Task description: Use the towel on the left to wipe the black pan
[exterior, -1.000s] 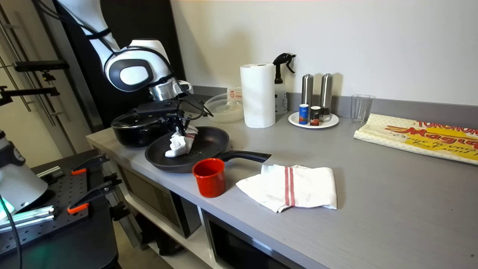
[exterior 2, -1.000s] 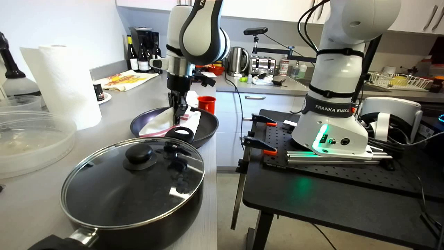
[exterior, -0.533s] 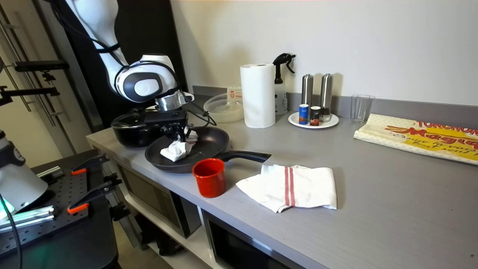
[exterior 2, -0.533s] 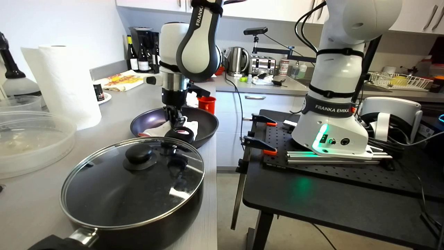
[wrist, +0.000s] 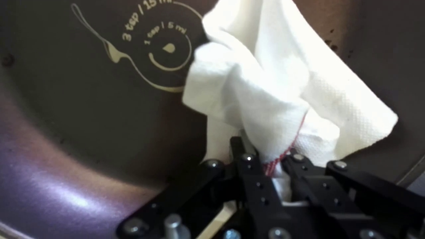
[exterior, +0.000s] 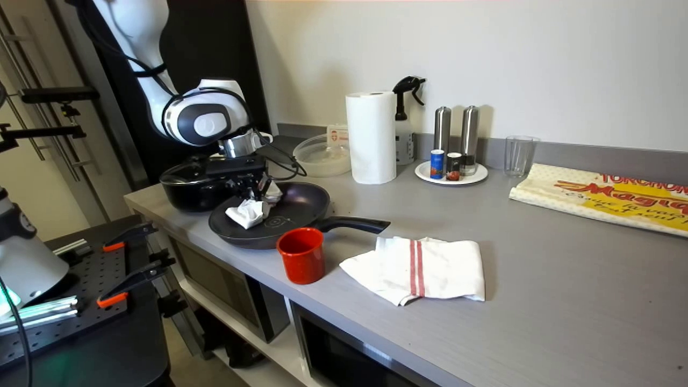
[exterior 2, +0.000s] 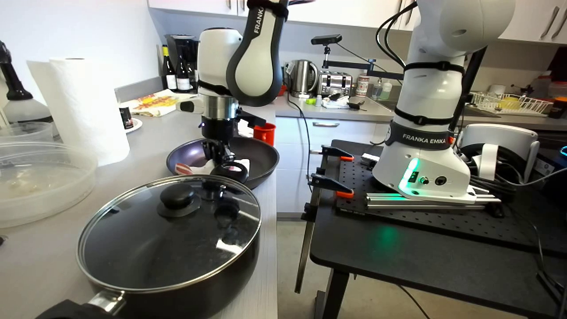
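The black pan (exterior: 301, 207) sits on the counter; it also shows in an exterior view (exterior 2: 264, 160) and fills much of the wrist view (wrist: 99, 116). A white towel with red stripes (exterior: 247, 214) lies bunched inside the pan; it also shows in an exterior view (exterior 2: 184, 169) and the wrist view (wrist: 282, 73). My gripper (wrist: 265, 152) is shut on the towel, low over the pan floor (exterior: 260, 196). In an exterior view the lidded pot's handle partly hides the gripper (exterior 2: 221, 159). A second white towel with red stripes (exterior: 424, 269) lies folded on the counter.
A red mug (exterior: 302, 257) stands at the pan's front edge, by the handle (exterior: 357, 223). A black lidded pot (exterior 2: 168, 239) stands close beside the pan. A paper towel roll (exterior: 371, 138), a plastic bowl (exterior: 322, 158) and a plate (exterior: 422, 171) with shakers stand behind.
My gripper has come down into the pan and moved slightly toward the lidded pot, dragging the towel with it. The towel is more bunched, and more of the pan floor shows. The folded towel has not moved.
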### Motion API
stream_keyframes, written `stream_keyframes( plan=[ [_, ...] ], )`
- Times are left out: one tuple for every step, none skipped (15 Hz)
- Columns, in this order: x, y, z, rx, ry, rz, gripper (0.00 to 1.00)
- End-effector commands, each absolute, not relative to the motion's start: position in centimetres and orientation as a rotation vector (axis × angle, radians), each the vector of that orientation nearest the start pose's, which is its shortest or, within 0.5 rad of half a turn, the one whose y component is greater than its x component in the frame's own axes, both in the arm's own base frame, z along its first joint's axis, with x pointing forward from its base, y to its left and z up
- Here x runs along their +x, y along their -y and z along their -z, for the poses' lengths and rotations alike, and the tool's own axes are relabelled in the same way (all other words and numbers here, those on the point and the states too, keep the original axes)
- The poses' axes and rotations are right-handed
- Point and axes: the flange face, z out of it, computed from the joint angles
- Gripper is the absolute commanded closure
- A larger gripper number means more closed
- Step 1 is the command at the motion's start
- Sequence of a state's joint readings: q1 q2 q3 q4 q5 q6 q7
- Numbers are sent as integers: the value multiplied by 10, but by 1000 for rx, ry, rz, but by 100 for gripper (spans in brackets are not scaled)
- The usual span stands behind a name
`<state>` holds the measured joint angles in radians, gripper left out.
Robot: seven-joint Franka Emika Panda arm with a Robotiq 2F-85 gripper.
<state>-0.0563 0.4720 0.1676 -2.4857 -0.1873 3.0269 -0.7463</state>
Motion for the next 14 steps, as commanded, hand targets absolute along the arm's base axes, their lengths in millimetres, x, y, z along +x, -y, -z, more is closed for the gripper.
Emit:
stream_keyframes(
  plan=[
    [459, -79, -105, -2717, 1512, 115, 96],
    [464, -74, -105, -2732, 1491, 123, 96],
    [471, -66, -105, -2756, 1449, 130, 96],
    [476, -58, -105, -2781, 1411, 139, 96],
    [483, -48, -106, -2808, 1361, 150, 96],
    [489, -39, -107, -2834, 1311, 164, 96],
    [496, -28, -108, -2861, 1256, 177, 96],
    [503, -16, -109, -2889, 1200, 196, 96],
    [509, -4, -111, -2917, 1142, 215, 96],
    [515, 8, -112, -2942, 1091, 234, 96],
    [519, 19, -114, -2968, 1043, 253, 96],
    [522, 29, -116, -2992, 1002, 270, 96],
    [525, 37, -117, -3008, 965, 286, 96],
    [526, 43, -118, -3020, 939, 296, 96]
  ],
)
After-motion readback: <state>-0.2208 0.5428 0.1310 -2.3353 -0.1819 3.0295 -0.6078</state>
